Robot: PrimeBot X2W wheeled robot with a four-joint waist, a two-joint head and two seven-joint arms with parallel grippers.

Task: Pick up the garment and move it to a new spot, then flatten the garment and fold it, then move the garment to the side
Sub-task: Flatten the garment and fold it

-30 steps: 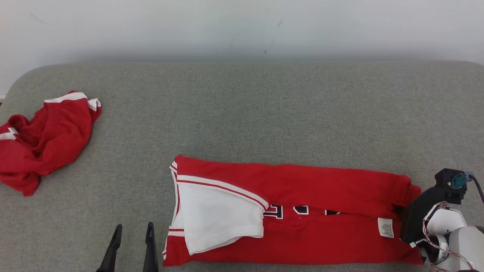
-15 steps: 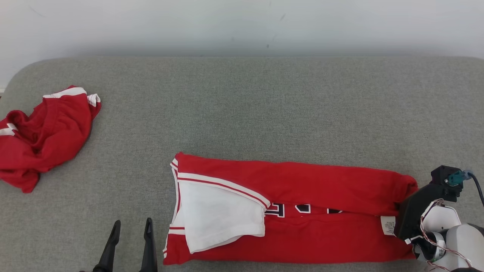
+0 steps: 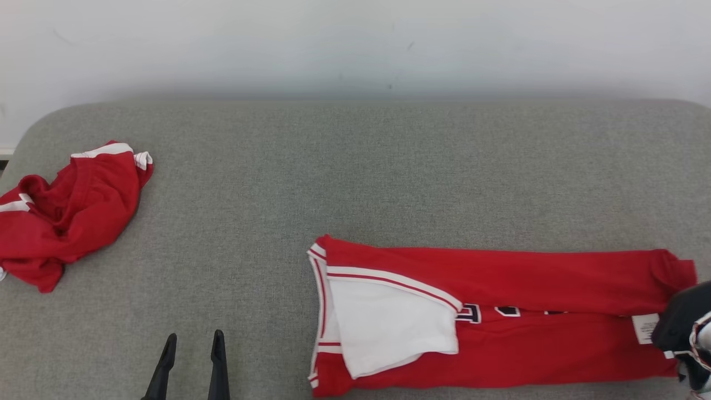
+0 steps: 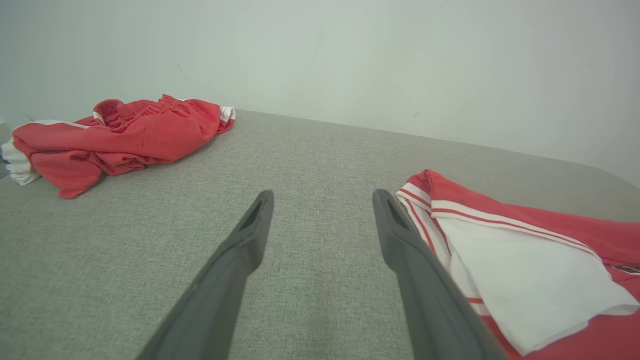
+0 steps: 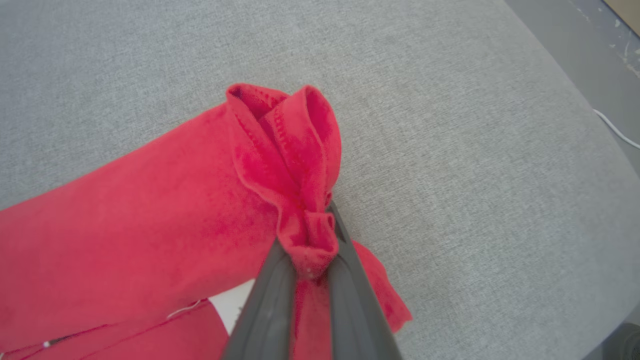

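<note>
The garment point(image 3: 500, 283) is a red jersey with white trim, folded lengthwise into a long band across the front right of the grey padded surface point(image 3: 355, 166), a white sleeve lying on its left part. My right gripper point(image 5: 312, 240) is shut on the bunched red hem at the band's right end; in the head view its dark body point(image 3: 680, 328) sits at that end. The left gripper point(image 3: 193, 340) stands open near the front edge, left of the garment point(image 4: 525, 260), its fingers point(image 4: 252, 225) holding nothing.
A second red and white garment point(image 3: 61, 216) lies crumpled at the far left, also in the left wrist view point(image 4: 115, 135). A pale wall runs along the back. Just right of the held end the surface's rounded edge point(image 5: 590, 115) drops to a floor with a white cable point(image 5: 615, 130).
My right gripper closed on the garment's right end and dragged the whole band to the right. The head camera shifted slightly. The left gripper has stayed put.
</note>
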